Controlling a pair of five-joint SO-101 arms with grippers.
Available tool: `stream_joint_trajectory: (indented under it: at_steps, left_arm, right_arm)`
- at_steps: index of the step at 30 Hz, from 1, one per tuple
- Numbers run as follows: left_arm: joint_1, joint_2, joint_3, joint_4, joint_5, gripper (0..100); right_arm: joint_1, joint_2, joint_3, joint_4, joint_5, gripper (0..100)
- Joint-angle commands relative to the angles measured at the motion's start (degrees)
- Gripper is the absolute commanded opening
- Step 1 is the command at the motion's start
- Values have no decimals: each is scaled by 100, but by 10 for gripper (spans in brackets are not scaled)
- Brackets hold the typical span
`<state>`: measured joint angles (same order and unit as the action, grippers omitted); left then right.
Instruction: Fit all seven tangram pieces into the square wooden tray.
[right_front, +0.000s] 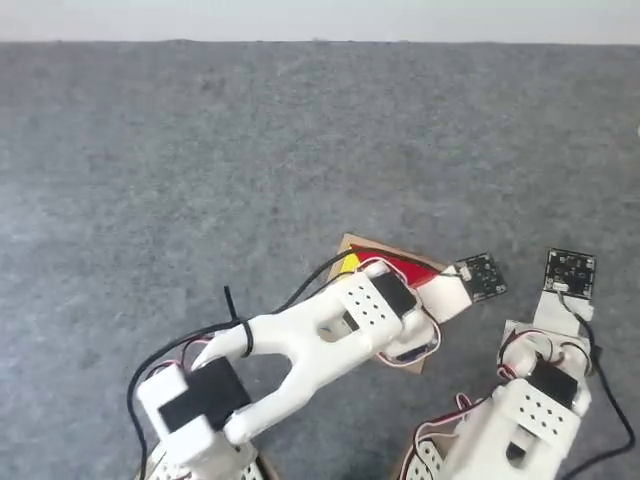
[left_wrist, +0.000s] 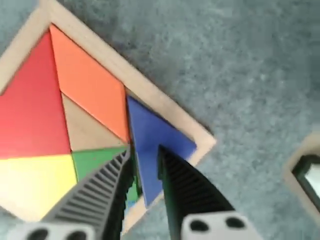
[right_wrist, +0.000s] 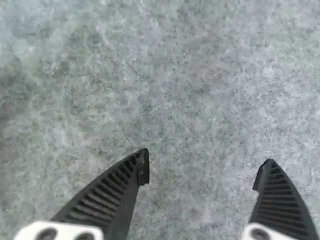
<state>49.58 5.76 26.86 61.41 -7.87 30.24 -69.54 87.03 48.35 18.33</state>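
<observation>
The square wooden tray (left_wrist: 165, 107) lies on grey carpet and holds a red piece (left_wrist: 30, 110), an orange piece (left_wrist: 90, 80), a yellow piece (left_wrist: 35, 180) and a green piece (left_wrist: 97, 160). A bare wooden triangle (left_wrist: 85, 130) shows between them. My left gripper (left_wrist: 144, 156) is part shut over a blue triangle (left_wrist: 155, 132) at the tray's corner. In the high view the left arm (right_front: 350, 320) covers most of the tray (right_front: 352, 244), with red (right_front: 405, 268) and yellow (right_front: 349, 263) peeking out. My right gripper (right_wrist: 202, 175) hangs open over bare carpet.
The right arm (right_front: 540, 400) stands at the lower right of the table, just right of the tray. A pale-edged object (left_wrist: 305, 170) shows at the edge of the left wrist view. Grey carpet (right_front: 200, 150) stretches wide behind and to the left.
</observation>
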Motion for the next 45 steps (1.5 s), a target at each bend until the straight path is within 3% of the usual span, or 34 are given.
stream_joint_trajectory:
  at_steps: [1, 13, 24, 31, 38, 45]
  left_arm:
    - [18, -818, 303, 149, 44, 79]
    - [-9, -1037, 875, -105, 44, 80]
    - [35, -202, 242, -114, -158, 79]
    - [-35, -1336, 347, 404, -114, 79]
    - [-1134, -3288, 1077, 431, 35, 79]
    - [-2971, -5767, 3073, -765, 281, 66]
  right_arm:
    - [-57, -110, -281, -119, -18, 342]
    - [-40, -110, -281, -101, -18, 342]
    - [-57, -110, -281, -110, -18, 342]
    - [-57, -110, -281, -119, -18, 342]
    - [-75, -110, -264, -119, -18, 342]
    - [-470, -110, -193, -57, 132, 321]
